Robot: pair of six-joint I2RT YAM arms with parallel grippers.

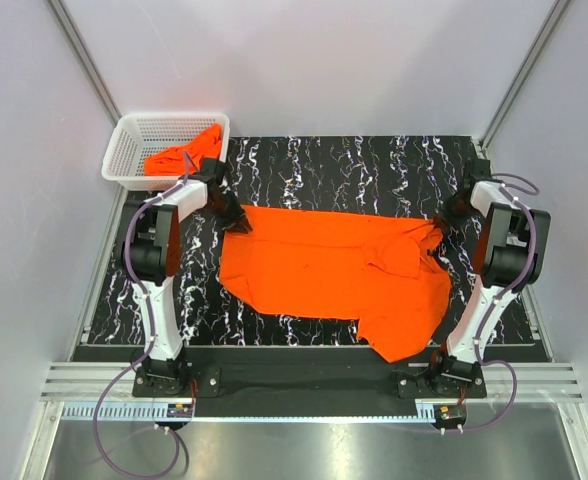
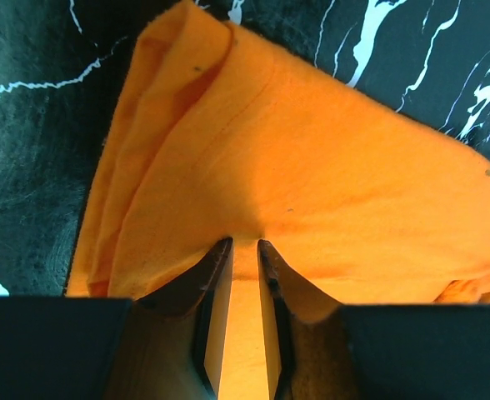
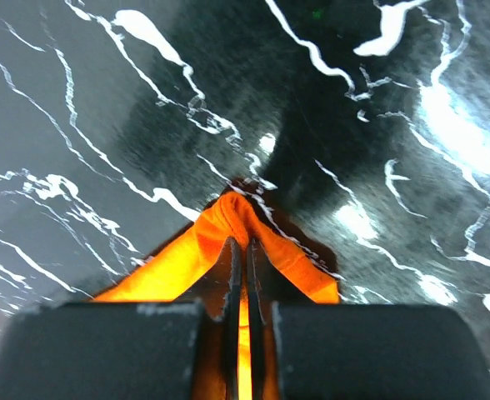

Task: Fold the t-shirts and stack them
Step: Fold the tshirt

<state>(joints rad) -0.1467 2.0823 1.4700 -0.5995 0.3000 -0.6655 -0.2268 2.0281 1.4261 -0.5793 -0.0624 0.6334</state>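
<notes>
An orange t-shirt [image 1: 324, 272] lies spread across the black marbled mat, with a folded-over part at its right and a flap hanging toward the near edge. My left gripper [image 1: 237, 219] is at its far left corner. In the left wrist view the gripper [image 2: 243, 247] has its jaws partly open just above the cloth [image 2: 312, 167]. My right gripper [image 1: 444, 224] is at the far right corner. In the right wrist view the gripper [image 3: 242, 246] is shut on a bunched edge of the shirt [image 3: 228, 212], lifted just off the mat. A second orange t-shirt [image 1: 179, 155] lies crumpled in the basket.
A white mesh basket [image 1: 134, 135] stands at the far left corner, just behind the left arm. The black marbled mat [image 1: 354, 170] covers the table. Grey walls close in both sides and the back.
</notes>
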